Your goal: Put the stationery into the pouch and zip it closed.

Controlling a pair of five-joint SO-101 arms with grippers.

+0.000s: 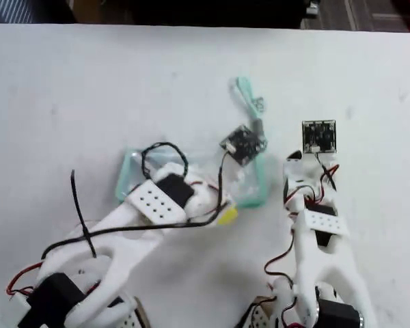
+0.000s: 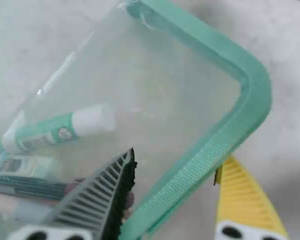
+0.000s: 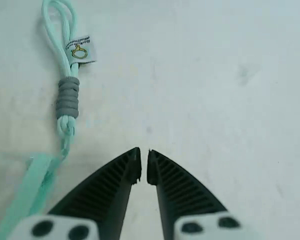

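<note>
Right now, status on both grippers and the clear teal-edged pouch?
Left gripper open, straddling rim of clear teal-edged plastic pouch. Right gripper shut, empty, beside mint cord pull. White glue stick, pens inside pouch. Zip state unclear.

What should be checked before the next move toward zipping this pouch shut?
1. Stationery inside the pouch: ok; glue stick and pens show through its clear wall.
2. Left gripper at the pouch: ok; open, straddling the green edge.
3. Zip closed: cannot tell.
4. Right gripper on the pull cord: not ok; shut on nothing, beside the cord.
5. Pull cord reachable: ok; it lies uncovered on the table.
</note>
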